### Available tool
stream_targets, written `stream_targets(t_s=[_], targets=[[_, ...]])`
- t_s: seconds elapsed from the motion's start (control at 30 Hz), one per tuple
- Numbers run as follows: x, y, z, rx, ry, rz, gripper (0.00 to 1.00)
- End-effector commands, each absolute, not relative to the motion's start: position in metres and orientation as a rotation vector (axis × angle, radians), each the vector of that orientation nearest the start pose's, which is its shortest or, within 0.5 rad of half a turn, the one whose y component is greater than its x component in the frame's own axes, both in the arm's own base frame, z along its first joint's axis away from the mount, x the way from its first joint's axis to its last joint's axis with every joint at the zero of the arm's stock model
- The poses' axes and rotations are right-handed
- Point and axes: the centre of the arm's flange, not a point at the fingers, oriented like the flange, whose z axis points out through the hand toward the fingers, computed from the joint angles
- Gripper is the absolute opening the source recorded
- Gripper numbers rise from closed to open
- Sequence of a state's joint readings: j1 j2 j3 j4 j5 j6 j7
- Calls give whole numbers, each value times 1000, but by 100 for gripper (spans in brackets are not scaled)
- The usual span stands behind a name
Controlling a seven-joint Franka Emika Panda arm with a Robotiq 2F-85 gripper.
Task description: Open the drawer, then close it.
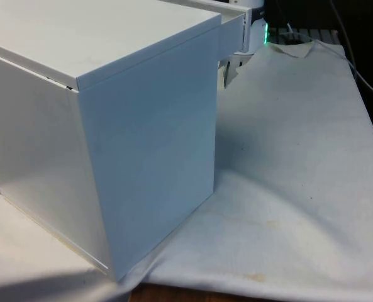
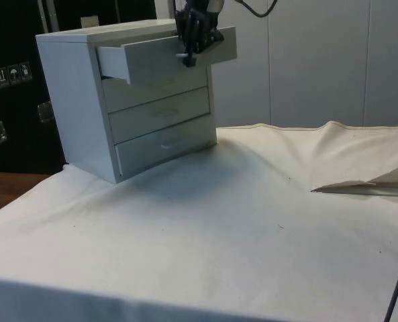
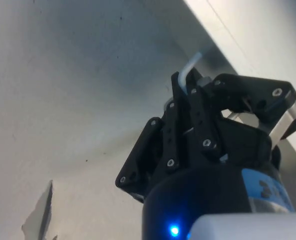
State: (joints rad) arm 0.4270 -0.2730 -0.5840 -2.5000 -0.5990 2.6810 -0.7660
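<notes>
Front view, chest: a white chest of drawers point(image 1: 104, 126) stands on the worktop at the front view's left, turning its plain back and side panels this way; flat, smooth, box-shaped, with a slightly overhanging top board.
Front view, drawer: only the end of the top drawer point(image 1: 231, 34) juts out past the chest's far upper corner.
Front view, hidden: the drawer fronts and the handle are behind the chest's body.
Front view, cloth: a white cloth point(image 1: 299, 176) covers the worktop, creased, with faint stains.
Side view, chest: four stacked drawers; the three lower ones sit flush, the top one is pulled well out.
Side view, tool: the black tool point(image 2: 192, 52) is at the middle of the open drawer's front panel, closed around the handle point(image 2: 186, 59).
Side view, cut off: the arm above the tool leaves the frame.
Side view, cloth: it lies smooth, with a raised fold point(image 2: 360, 186) well apart from the chest.
Wrist view, tool: black, screw-studded fingers point(image 3: 180, 127) pinch the thin, pale metal handle point(image 3: 190, 67), a bent bar.
Wrist view, drawer: a smooth white panel point(image 3: 247, 35) just behind the handle.
</notes>
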Motion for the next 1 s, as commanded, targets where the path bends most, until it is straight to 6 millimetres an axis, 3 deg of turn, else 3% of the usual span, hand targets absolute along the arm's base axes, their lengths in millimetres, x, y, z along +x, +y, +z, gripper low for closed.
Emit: stream_targets(t_s=[0.0,0.97], targets=[[468,-58,412,-3005,-1805,-504,0],[421,-31,407,-2962,-1846,-508,0]])
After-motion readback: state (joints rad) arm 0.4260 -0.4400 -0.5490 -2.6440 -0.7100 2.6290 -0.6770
